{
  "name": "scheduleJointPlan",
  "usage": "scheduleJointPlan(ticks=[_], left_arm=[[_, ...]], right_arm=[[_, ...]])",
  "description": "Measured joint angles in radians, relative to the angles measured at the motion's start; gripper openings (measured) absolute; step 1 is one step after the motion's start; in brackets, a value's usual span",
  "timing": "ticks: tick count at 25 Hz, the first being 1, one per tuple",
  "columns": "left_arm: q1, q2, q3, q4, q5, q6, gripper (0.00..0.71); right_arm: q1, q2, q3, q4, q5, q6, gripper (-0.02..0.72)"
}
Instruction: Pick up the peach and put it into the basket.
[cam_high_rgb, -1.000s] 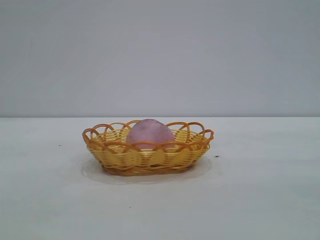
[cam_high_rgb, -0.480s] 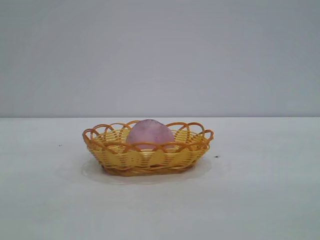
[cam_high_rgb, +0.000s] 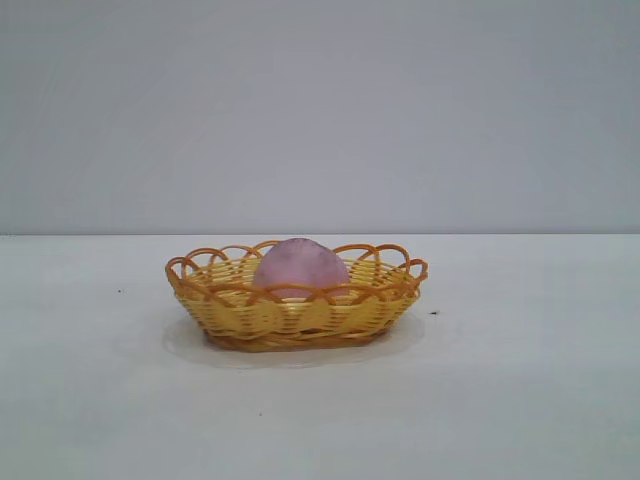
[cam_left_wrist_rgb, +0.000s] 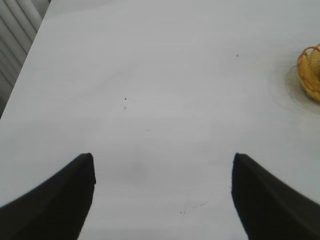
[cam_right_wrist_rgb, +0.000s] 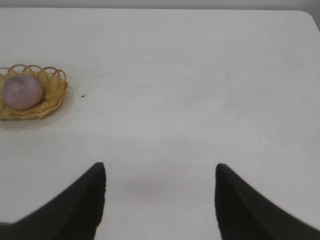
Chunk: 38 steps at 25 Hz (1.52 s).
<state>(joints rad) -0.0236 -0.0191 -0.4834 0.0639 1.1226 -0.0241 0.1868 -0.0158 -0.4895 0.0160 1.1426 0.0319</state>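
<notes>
Gripper status, both arms: the left gripper (cam_left_wrist_rgb: 162, 200) and the right gripper (cam_right_wrist_rgb: 160, 200) each hover over bare table with the fingers spread wide apart and nothing between them. Neither gripper appears in the exterior view.

The peach (cam_high_rgb: 300, 268) sits inside the basket (cam_high_rgb: 300, 320), roughly at its centre, with its rounded top rising above the orange looped rim. The right wrist view confirms this: the peach (cam_right_wrist_rgb: 22, 91) rests within the basket (cam_right_wrist_rgb: 50, 100), enclosed by the woven wall on all sides.

The basket stands upright on the white table (cam_high_rgb: 520, 400), near the middle of the exterior view. A faint ring-shaped mark on the table surface surrounds its base.

From the left wrist view only the edge of the basket (cam_left_wrist_rgb: 311, 72) is visible, well apart from the left gripper. The right gripper is likewise well apart from the basket. A few small dark specks lie on the table near the basket.
</notes>
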Motion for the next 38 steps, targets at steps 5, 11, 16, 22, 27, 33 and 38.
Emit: scheduleJointPlan(ticks=[5, 11, 16, 22, 27, 33, 38], left_arm=[[0.000, 0.000, 0.000, 0.000, 0.000, 0.000, 0.530], [0.000, 0.000, 0.000, 0.000, 0.000, 0.000, 0.530], [0.000, 0.000, 0.000, 0.000, 0.000, 0.000, 0.530], [0.000, 0.000, 0.000, 0.000, 0.000, 0.000, 0.530], [0.031, 0.000, 0.000, 0.000, 0.000, 0.000, 0.530], [0.066, 0.000, 0.000, 0.000, 0.000, 0.000, 0.530], [0.066, 0.000, 0.000, 0.000, 0.000, 0.000, 0.530]], right_arm=[[0.000, 0.000, 0.000, 0.000, 0.000, 0.000, 0.407], [0.000, 0.000, 0.000, 0.000, 0.000, 0.000, 0.407], [-0.067, 0.000, 0.000, 0.000, 0.000, 0.000, 0.407], [-0.092, 0.000, 0.000, 0.000, 0.000, 0.000, 0.407], [-0.092, 0.000, 0.000, 0.000, 0.000, 0.000, 0.407], [-0.092, 0.000, 0.000, 0.000, 0.000, 0.000, 0.407], [-0.092, 0.000, 0.000, 0.000, 0.000, 0.000, 0.407]])
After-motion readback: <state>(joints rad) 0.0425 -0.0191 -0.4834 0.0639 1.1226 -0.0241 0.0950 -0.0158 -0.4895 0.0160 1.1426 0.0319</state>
